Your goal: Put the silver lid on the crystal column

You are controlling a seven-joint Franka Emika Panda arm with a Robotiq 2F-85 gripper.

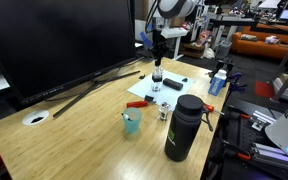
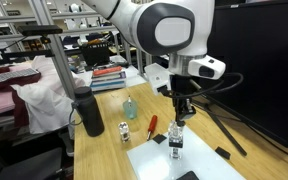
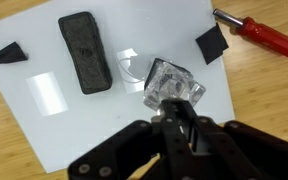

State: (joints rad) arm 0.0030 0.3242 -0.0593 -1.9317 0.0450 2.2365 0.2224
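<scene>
The black Robotiq gripper (image 2: 181, 116) hung directly above the small, upright, clear crystal column (image 2: 176, 147) on the white sheet (image 3: 84, 130). Its fingers sat close together, but whether they pinched the silver lid could not be determined. The step appeared to be placement, so the next move was to open the fingers.

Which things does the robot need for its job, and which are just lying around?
For the job: crystal column, the fingers above it; silver lid not clearly seen.
Just lying about: teal cup, black bottle, red screwdriver, black block.
</scene>
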